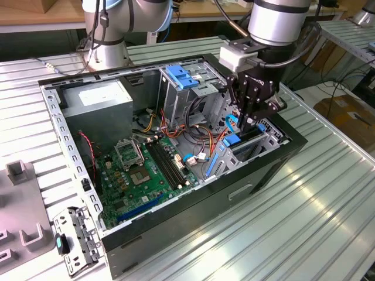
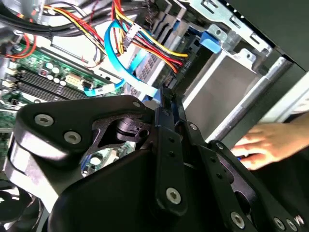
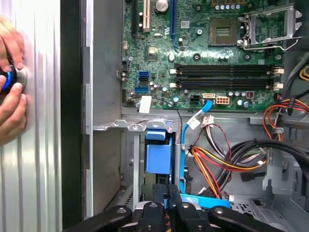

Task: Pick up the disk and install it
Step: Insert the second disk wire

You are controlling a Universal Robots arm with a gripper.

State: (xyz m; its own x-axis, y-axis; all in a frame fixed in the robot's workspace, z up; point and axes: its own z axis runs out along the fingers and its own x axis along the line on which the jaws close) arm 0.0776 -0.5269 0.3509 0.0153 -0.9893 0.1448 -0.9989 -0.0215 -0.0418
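Arm (image 1: 275, 20): silver-grey, descending steeply from above, wrist pointing downward. Gripper (image 1: 246, 120): black, fingers (image 2: 169, 145) drawn close together, pointing straight down. Person's hands (image 3: 12, 92): two, cupped together in the first wrist view.

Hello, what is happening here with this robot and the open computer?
The robot arm's gripper reaches down into the open computer case, at the drive bay with the blue carrier on the exterior view's right. Its fingers are closed on the dark middle of the disk. A person's hand rests outside the case.
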